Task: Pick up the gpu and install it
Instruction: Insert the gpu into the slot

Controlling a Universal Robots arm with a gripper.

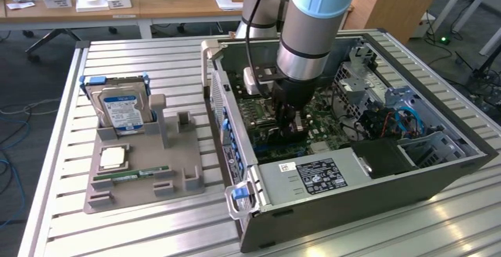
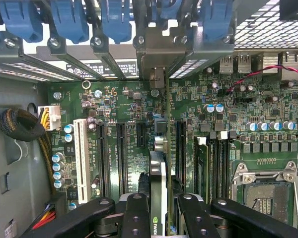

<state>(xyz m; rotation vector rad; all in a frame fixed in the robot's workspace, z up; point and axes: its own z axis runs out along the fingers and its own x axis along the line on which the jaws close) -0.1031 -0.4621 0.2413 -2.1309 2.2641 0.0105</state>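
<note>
Gripper [image 2: 159, 218] is clamped on the gpu [image 2: 159, 183], fingers [image 2: 135, 213] pressing either side of the card at the bottom centre of the wrist view. Card stands on edge, seen end-on as a thin strip w/ a logo near the bottom. Its long axis runs up the frame, parallel to the motherboard [image 2: 248, 114] slots, and its metal bracket [image 2: 161, 59] sits at the case's rear wall, upper centre, between the blue clips [image 2: 116, 20].

In the exterior view the arm reaches straight down into the open pc case [image 1: 438, 169], gripper [image 1: 294, 125] at frame centre, low over the board.

Key relation: card lies directly under the tool, lined up w/ the gap between the black slots [image 2: 121, 148] at centre left and the slot [image 2: 181, 148] just right of it. I judge it's at or in a slot; seating depth can't be told.

Room is tight: slot walls close on both sides, RAM sockets at right, cable bundle [image 2: 20, 124] at far left well apart. Outside the case, the hard drive [image 1: 125, 107] and parts tray [image 1: 141, 181] sit left of frame, clear of the arm.
</note>
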